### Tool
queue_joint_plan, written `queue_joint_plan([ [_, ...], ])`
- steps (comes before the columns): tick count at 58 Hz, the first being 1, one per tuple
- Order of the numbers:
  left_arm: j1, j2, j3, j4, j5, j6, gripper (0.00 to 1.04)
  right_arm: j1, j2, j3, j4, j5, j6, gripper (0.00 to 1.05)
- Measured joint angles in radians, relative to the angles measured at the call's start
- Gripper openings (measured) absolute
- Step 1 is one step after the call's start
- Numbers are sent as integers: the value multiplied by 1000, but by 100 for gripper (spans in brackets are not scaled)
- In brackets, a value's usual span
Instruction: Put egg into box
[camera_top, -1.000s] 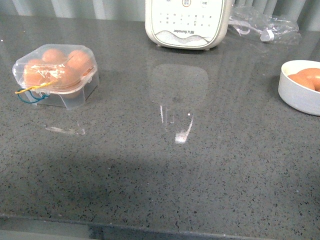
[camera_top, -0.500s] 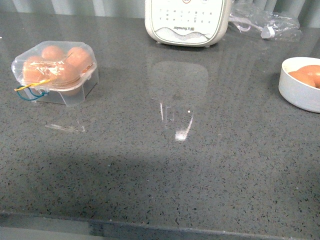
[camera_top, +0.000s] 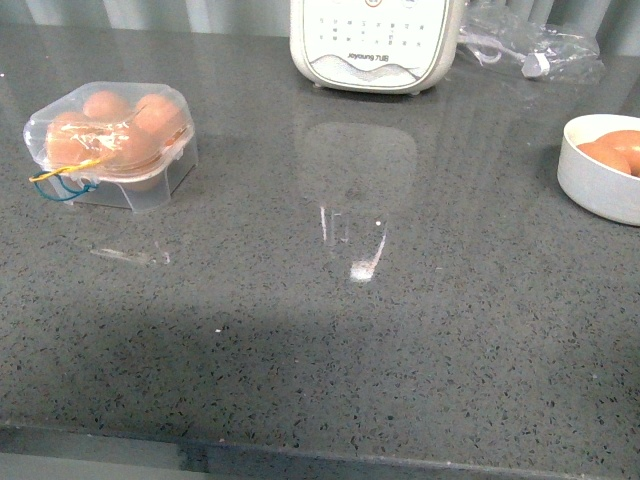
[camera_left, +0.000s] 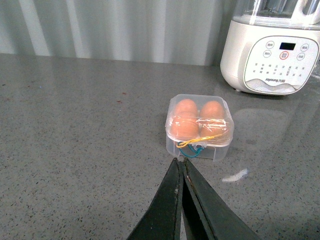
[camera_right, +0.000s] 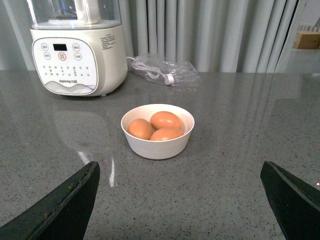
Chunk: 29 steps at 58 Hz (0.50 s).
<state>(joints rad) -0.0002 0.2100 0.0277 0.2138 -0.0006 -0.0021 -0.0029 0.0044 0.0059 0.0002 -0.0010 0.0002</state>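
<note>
The clear box (camera_top: 110, 145) stands at the far left of the grey counter, lid down, with brown eggs inside and yellow and blue elastic loops at its front. In the left wrist view the box (camera_left: 200, 125) lies just beyond my left gripper (camera_left: 180, 161), which is shut with nothing between its fingers. A white bowl (camera_right: 158, 131) holding three brown eggs (camera_right: 165, 120) sits ahead of my right gripper (camera_right: 180, 175), whose fingers stand wide open and apart from it. The bowl (camera_top: 600, 170) shows at the right edge of the front view. Neither arm appears in the front view.
A cream kitchen appliance (camera_top: 375, 45) stands at the back centre. A clear plastic bag with a cable (camera_top: 530, 50) lies at the back right. The counter's front edge (camera_top: 320, 450) runs along the bottom of the front view.
The front view has not shifted between one second ago and now. The box, the bowl and the appliance have not moved on the counter.
</note>
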Motion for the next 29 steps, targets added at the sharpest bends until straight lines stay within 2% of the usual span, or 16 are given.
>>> queue_joint_plan([
  [11,0,-54,0,-54,0,0,4,0,0,0,0,0,0,97],
  [16,0,-166,0,-200,0,0,4,0,0,0,0,0,0,97],
  [29,0,-206,0,-212,0,0,4,0,0,0,0,0,0,97],
])
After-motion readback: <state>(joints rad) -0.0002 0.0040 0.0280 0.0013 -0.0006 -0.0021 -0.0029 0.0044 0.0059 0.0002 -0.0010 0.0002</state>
